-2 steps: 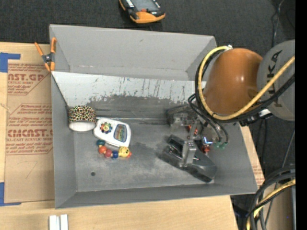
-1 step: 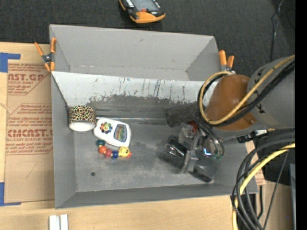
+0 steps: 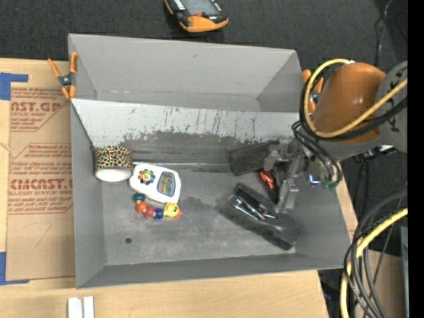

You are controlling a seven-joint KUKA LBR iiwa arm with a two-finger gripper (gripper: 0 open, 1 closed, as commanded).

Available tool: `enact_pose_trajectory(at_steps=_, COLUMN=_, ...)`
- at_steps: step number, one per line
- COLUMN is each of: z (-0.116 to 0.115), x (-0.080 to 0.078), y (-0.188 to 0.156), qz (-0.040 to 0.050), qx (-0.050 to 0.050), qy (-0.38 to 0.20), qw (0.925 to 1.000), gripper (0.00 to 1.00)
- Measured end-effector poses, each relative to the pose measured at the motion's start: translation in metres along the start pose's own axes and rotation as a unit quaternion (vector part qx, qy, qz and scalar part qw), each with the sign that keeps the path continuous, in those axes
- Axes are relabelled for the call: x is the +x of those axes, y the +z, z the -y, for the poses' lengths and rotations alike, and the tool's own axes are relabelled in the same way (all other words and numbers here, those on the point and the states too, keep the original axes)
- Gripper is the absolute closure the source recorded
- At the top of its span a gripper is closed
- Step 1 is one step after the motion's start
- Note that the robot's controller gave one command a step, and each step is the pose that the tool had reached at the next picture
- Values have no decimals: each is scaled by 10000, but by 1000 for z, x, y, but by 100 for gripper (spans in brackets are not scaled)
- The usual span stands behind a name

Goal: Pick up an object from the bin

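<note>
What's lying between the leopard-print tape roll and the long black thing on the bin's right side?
In the camera view, a white toy with coloured buttons lies beside the leopard-print tape roll; from there to the long black thing, bare bin floor.

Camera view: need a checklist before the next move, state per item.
1. Gripper above a target: ok, it hangs by the upper end of the black stapler, in the right part of the bin.
2. Grasp state: cannot tell.
3. Clear neighbours: not ok, a small red object and a dark brush crowd the gripper.
4. Left-side things out of the way: ok, the white toy and leopard-print tape roll lie far off.
5. Clearance to the bin's right wall: cannot tell.
</note>
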State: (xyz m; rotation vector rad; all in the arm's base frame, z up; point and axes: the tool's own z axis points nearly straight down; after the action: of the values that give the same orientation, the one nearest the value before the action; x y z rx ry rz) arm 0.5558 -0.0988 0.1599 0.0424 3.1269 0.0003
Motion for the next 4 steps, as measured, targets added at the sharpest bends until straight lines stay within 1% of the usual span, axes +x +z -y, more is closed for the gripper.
enact_pose_trajectory(at_steps=1, z=-16, x=38, y=60, qz=-18, qx=-9, qy=1292, qw=9916, gripper=0)
enact_pose_trajectory(at_steps=2, z=10, x=42, y=91, qz=15, qx=-9, qy=1033, qw=9946, gripper=0)
enact_pose_trajectory(at_steps=3, z=8, x=45, y=90, qz=-2, qx=-8, qy=2213, qw=9752, gripper=100)
enact_pose_trajectory(at_steps=4, z=8, x=45, y=90, qz=-2, qx=-9, qy=2212, qw=9752, gripper=100)
